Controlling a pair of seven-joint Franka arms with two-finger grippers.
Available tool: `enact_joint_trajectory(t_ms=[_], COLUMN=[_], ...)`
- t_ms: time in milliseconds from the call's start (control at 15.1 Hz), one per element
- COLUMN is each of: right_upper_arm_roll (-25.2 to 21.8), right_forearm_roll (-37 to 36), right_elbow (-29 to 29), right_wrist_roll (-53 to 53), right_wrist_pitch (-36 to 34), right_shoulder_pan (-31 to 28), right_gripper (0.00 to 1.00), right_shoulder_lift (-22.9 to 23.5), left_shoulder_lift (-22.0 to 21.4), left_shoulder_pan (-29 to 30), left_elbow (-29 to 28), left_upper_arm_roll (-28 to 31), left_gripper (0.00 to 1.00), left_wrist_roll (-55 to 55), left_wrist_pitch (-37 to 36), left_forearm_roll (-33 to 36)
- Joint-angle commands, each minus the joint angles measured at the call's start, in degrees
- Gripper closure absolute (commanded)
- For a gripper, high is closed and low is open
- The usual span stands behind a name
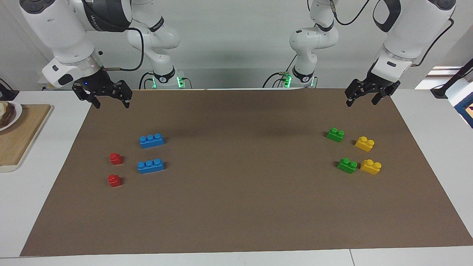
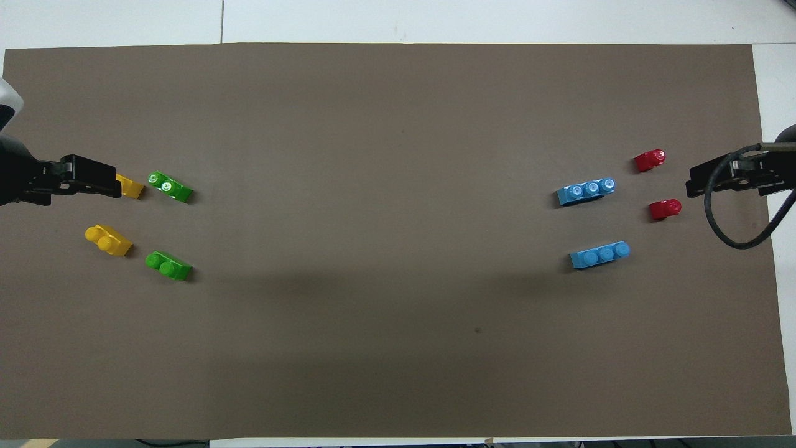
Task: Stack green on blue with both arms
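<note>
Green bricks: I see two. The green brick nearer the robots [image 1: 335, 134] [image 2: 168, 266] and the green brick farther from the robots [image 1: 347, 165] [image 2: 170, 186] both lie flat on the brown mat [image 1: 236, 207] [image 2: 398, 348], studs up, below the left gripper's fingers and toward the middle of the bench from them. Neither is touched.
Blue bricks: I see two as well. The nearer blue brick [image 1: 152, 140] [image 2: 599, 254] and the farther blue brick [image 1: 150, 166] [image 2: 586, 191] lie side by side toward the right arm's end, below the right gripper's fingers and apart from them. No green sits on either.
Left gripper: my left gripper [image 1: 367, 96] [image 2: 93, 177] hangs in the air over the mat's edge at its own end, fingers spread and released, nothing between them.
Right gripper: my right gripper [image 1: 111, 100] [image 2: 703, 180] hangs over the mat's edge at its own end, fingers spread wide, grasping nothing.
Yellow bricks: one yellow brick [image 1: 364, 143] [image 2: 109, 239] beside each green, the other yellow brick [image 1: 370, 166] [image 2: 130, 186] partly covered by the left fingers in the overhead view.
Red bricks: two small ones [image 1: 116, 158] [image 2: 665, 209] and [image 1: 114, 180] [image 2: 649, 160], beside the blues, closest to the right fingers.
Bench: white [image 1: 436, 147], with a wooden board [image 1: 18, 136] at the right arm's end.
</note>
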Motion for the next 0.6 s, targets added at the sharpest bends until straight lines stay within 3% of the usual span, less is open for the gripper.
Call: enact_joint_trajectory(t_ms=[0, 265, 531], right_upper_arm_roll=[0.30, 0.04, 0.03], right_forearm_roll=[-0.73, -0.91, 1.47], right_elbow=[-1.67, -1.31, -1.05], right_wrist_roll=[0.21, -0.23, -2.34], right_wrist_pitch=[1.03, 4.71, 5.68], right_shoulder_pan=[-0.44, -1.75, -2.20], right_gripper=[0.00, 0.00, 0.00], right_shoulder_lift=[-1.39, -1.12, -1.39], left_shoulder_lift=[-0.20, -0.20, -2.04], left_shoulder_pan=[-0.30, -0.30, -0.21], left_elbow=[0.31, 0.05, -4.25], left_upper_arm_roll=[0.34, 0.34, 0.43], left_gripper=[0.00, 0.00, 0.00], left_wrist_roll=[0.50, 0.50, 0.15], left_wrist_pitch=[-0.81, -0.55, 2.08], left_forearm_roll=[-0.91, -0.91, -0.91])
